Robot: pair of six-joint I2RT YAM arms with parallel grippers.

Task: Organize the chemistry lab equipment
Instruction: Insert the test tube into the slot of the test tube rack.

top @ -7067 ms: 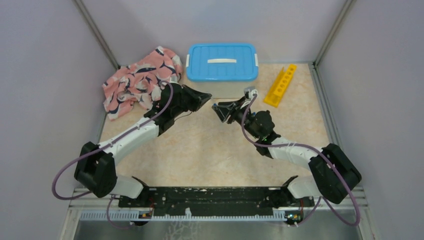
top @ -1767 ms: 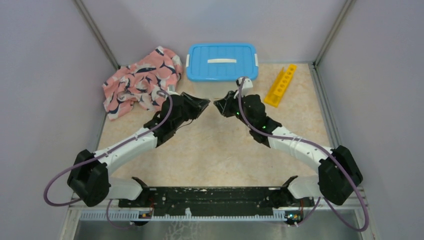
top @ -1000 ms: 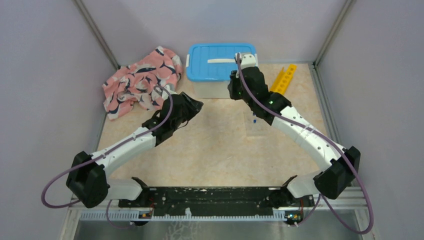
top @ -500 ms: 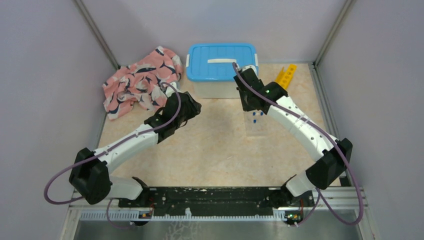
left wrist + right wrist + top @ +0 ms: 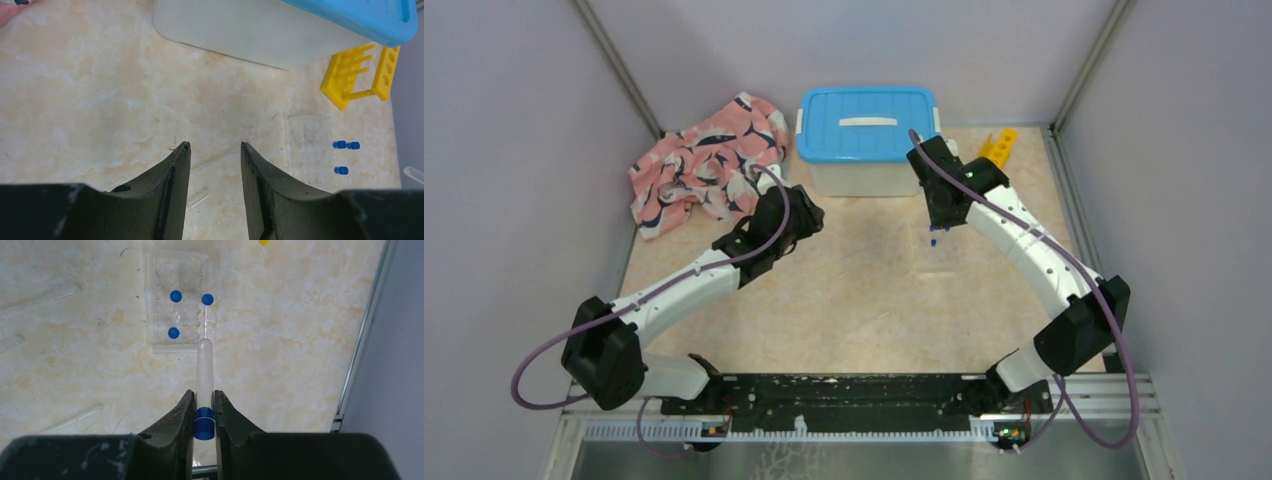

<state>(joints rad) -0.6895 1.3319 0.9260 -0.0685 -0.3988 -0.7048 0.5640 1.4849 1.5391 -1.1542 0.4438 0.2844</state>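
Observation:
My right gripper [image 5: 202, 392] [image 5: 939, 218] is shut on a thin clear tube [image 5: 204, 365] at its blue cap, and the tube hangs tip-down. Its tip is over the near edge of a clear rack [image 5: 182, 270]. Three blue-capped tubes [image 5: 175, 296] stand in that rack, and their caps [image 5: 934, 236] show below the gripper in the top view. My left gripper [image 5: 214, 147] [image 5: 812, 213] hovers open above the table. A loose clear tube [image 5: 215, 159] lies on the table beneath its fingers. The yellow holed rack [image 5: 360, 75] [image 5: 996, 147] lies at the back right, partly behind my right arm.
A white bin with a blue lid [image 5: 869, 125] stands at the back centre. The pink whale-patterned cloth [image 5: 704, 165] is heaped at the back left. More clear tubes [image 5: 40, 300] lie flat on the table left of the clear rack. The right wall's rail [image 5: 365, 340] runs close by.
My right arm has swung from the bin's front to the right and turned downward, carrying the tube over the clear rack. My left arm has drawn back slightly, jaws opening.

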